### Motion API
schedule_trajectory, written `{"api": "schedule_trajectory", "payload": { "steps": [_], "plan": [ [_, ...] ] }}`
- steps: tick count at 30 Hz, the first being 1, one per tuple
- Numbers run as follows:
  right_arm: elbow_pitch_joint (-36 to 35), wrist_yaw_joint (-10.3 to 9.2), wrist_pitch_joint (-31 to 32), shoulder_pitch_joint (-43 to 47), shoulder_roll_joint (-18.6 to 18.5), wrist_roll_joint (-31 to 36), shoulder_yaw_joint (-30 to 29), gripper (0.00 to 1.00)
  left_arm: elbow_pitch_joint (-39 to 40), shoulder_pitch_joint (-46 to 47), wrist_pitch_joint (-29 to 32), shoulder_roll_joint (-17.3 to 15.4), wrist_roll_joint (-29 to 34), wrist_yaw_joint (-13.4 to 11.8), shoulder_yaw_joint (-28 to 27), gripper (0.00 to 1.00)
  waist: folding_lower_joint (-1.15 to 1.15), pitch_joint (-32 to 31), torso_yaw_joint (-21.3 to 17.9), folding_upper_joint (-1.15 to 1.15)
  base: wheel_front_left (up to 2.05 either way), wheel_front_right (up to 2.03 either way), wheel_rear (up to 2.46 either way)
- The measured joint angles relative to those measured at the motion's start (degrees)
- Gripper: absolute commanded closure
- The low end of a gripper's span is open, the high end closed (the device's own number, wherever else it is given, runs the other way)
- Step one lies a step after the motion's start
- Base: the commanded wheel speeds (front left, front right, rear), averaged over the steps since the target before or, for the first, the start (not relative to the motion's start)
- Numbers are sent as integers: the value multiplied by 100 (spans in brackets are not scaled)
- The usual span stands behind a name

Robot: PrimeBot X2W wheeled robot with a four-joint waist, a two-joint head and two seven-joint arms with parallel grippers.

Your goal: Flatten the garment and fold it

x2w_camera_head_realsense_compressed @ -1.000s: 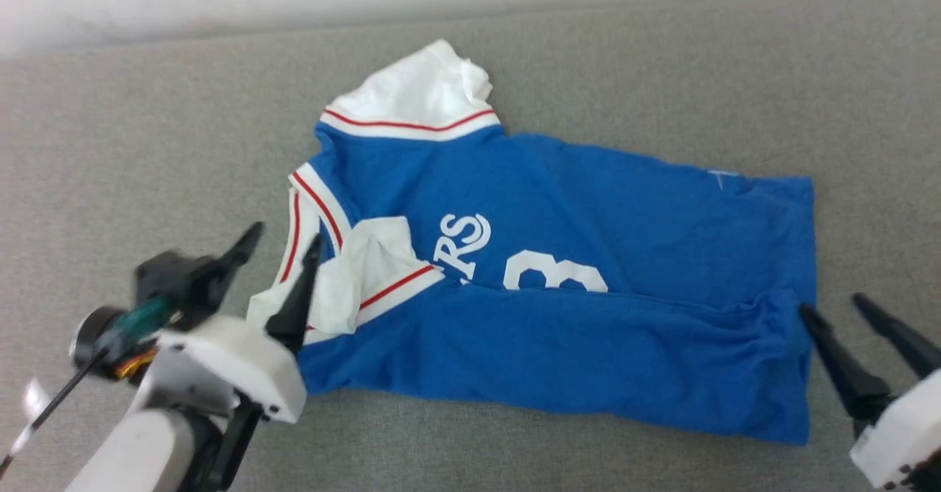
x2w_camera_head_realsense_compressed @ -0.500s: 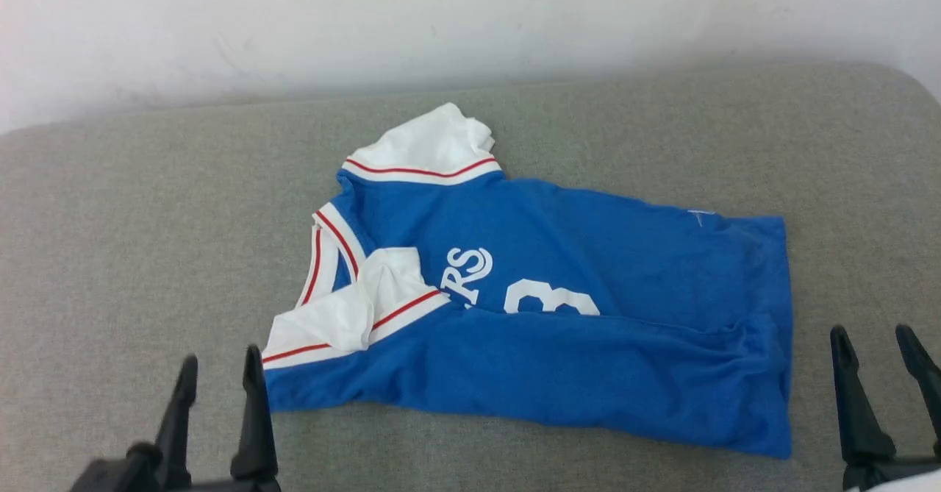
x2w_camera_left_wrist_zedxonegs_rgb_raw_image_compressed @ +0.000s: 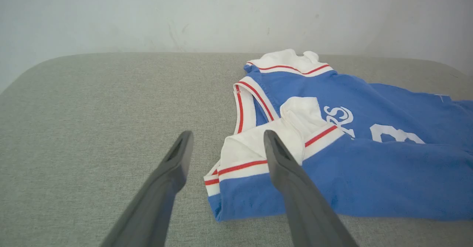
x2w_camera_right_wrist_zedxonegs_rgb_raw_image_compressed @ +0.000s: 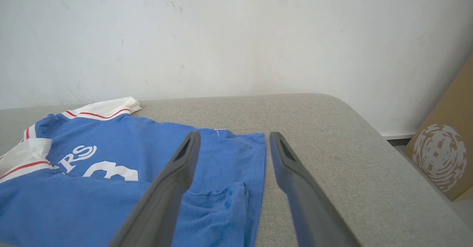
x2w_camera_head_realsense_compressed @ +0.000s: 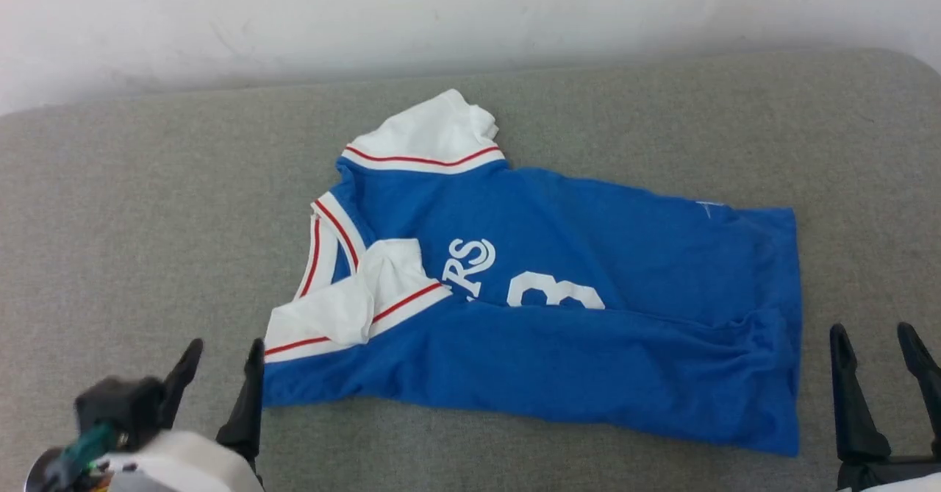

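With one lengthwise fold judged laid, the shirt [x2w_camera_head_realsense_compressed: 559, 257] is left between withdrawn left pincer [x2w_camera_head_realsense_compressed: 225, 346] and right pincer [x2w_camera_head_realsense_compressed: 872, 330], both wide, empty.

The left gripper [x2w_camera_head_realsense_compressed: 225, 348] is hovering at the lower left with its two dark fingers standing wide apart and pointing up, while the right gripper [x2w_camera_head_realsense_compressed: 871, 334] is hovering at the lower right, likewise gaping and gripping nothing.
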State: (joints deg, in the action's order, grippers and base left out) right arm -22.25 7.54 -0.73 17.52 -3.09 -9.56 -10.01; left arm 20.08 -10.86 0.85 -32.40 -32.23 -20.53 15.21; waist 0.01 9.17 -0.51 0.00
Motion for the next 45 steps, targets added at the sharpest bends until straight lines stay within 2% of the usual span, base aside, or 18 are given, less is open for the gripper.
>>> {"api": "schedule_trajectory", "payload": {
  "steps": [3,8,12,21,22,23,24,31,33,36,40,45],
  "plan": [
    [30,0,19,-37,2,-5,26,0,-76,308,730,-237,-264,202,88,0,0,118,-9,0,0,0,0],
    [76,0,21,-93,2,-9,104,0,-304,643,1811,-408,-761,281,174,0,0,337,-56,0,0,0,0],
    [93,0,68,-110,3,-9,153,0,-544,821,2253,-509,-826,220,201,0,0,503,-122,0,0,0,0],
    [77,0,134,-203,3,-8,164,0,-1045,1148,3014,-464,-1240,127,305,0,-1,768,-246,0,0,0,0],
    [74,0,171,-207,3,-4,171,0,-1059,1188,3083,-464,-1289,127,309,51,-1,777,-252,0,0,0,0],
    [70,0,182,-216,3,0,183,0,-1070,1222,3098,-457,-1327,130,304,82,-1,780,-252,0,0,0,0],
    [60,0,214,-229,2,3,201,0,-1084,1242,3081,-428,-1341,131,294,100,-1,778,-251,0,0,0,0],
    [-40,0,593,-450,-146,-20,313,0,-1071,1104,2689,-168,-1450,158,192,100,0,648,-263,0,0,0,0],
    [-34,0,1006,-478,-186,-253,276,0,-979,957,2602,-140,-1460,138,181,100,-1,594,-270,0,0,0,0],
    [53,0,1992,-394,-209,-592,96,0,-822,804,2575,-137,-1459,123,200,100,-1,546,-260,0,0,0,0],
    [80,-1,3069,-145,-321,-733,-5,0,-639,778,2577,-115,-1450,98,246,100,-1,592,-204,0,0,0,0],
    [137,0,3419,-51,-412,-938,146,0,-565,804,2576,-98,-1448,81,266,100,0,725,-141,0,0,0,0]
  ]
}}
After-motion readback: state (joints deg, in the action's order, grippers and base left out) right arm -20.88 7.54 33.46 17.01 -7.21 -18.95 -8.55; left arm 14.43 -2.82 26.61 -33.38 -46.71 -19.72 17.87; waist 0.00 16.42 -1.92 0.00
